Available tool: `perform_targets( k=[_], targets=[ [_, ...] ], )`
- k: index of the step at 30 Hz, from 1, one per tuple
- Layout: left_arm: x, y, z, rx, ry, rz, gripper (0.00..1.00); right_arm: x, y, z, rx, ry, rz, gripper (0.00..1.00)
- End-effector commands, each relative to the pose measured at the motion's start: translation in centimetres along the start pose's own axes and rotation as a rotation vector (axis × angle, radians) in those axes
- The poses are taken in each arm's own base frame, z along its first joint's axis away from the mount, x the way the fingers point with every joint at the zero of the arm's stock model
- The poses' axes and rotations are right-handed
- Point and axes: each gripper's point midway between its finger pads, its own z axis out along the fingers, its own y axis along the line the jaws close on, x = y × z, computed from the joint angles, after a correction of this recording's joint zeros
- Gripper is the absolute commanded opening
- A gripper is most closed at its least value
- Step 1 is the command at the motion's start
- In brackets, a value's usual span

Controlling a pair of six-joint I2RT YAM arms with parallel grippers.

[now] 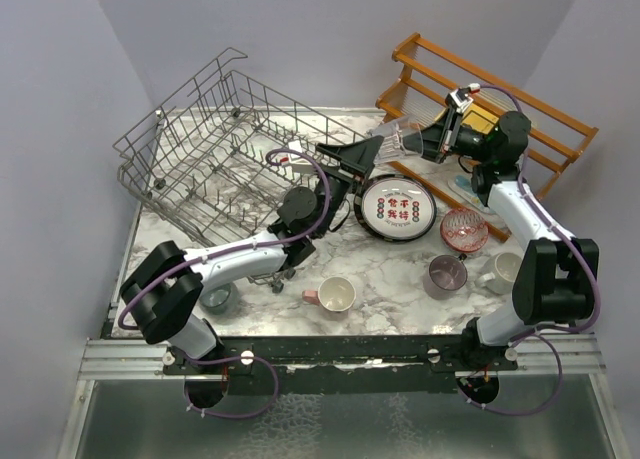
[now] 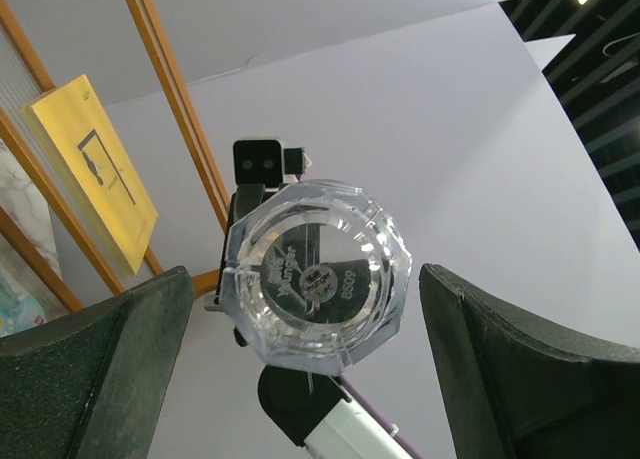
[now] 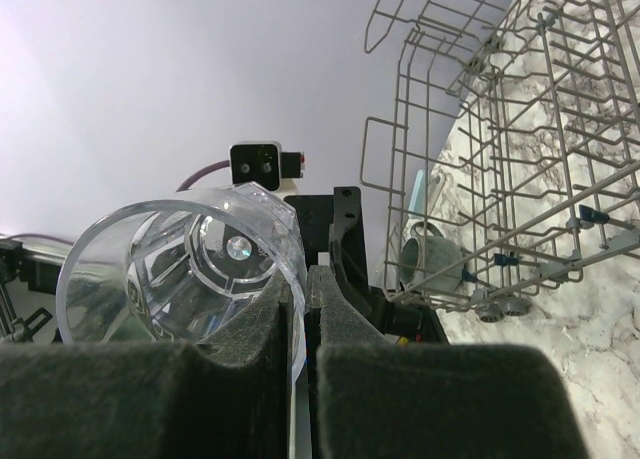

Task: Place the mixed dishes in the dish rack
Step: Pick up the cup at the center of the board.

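Marble table [image 1: 400, 279], pale walls. The glass [image 1: 400, 136] hangs in mid-air right of centre, its base toward the left gripper [image 1: 370, 154]. The right gripper [image 3: 303, 309] is pinched on the glass wall at the rim. The left jaws stand fully wide, touching nothing.

Judgement: handover. Centre the left pads round the body and close firmly before the right lets go. The rack [image 1: 215, 149] is at far left.

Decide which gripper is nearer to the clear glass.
Right. The right gripper is shut on the rim of the glass, holding it sideways in the air. The left gripper is open, facing its base, with a gap on each side.
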Motion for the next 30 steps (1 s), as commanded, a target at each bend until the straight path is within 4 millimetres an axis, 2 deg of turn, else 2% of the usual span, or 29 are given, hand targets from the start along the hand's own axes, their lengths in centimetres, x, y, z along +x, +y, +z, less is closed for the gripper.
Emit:
perform_targets(
  k=[1,12,18,20,21,22,24,27,30],
  targets=[
    [-0.5,-1.6,0.7,0.037,-0.042,-0.021,0.98,0.5,0.7,0.4,-0.012,-0.017,-0.049,0.01],
    [0.2,-1.6,1.7,0.033,-0.042,-0.083,0.88,1.3,0.3,0.8,-0.012,-0.01,-0.059,0.01],
    [-0.1,-1.7,1.4,0.033,-0.049,-0.082,0.75,1.3,0.0,0.8,-0.01,-0.012,-0.062,0.02],
    [-0.1,-1.6,1.3,0.031,-0.051,-0.078,0.67,1.3,0.0,0.8,-0.011,-0.011,-0.063,0.03],
    [-0.1,-1.7,1.3,0.033,-0.052,-0.078,0.6,1.3,-0.1,0.8,-0.01,-0.01,-0.063,0.07],
    [-0.2,-1.7,1.2,0.036,-0.054,-0.074,0.55,1.4,-0.1,0.8,-0.01,-0.008,-0.063,0.18],
    [-0.4,-1.8,1.1,0.041,-0.06,-0.072,0.33,1.5,-0.2,0.7,-0.01,-0.005,-0.066,0.37],
    [-1.1,-1.8,0.8,0.047,-0.073,-0.05,0.12,1.7,-0.2,0.6,-0.017,0.006,-0.097,0.64],
    [-2.4,-1.9,0.4,0.064,-0.095,-0.009,0.02,2.0,-0.2,0.4,-0.015,0.032,-0.183,0.87]
  ],
)
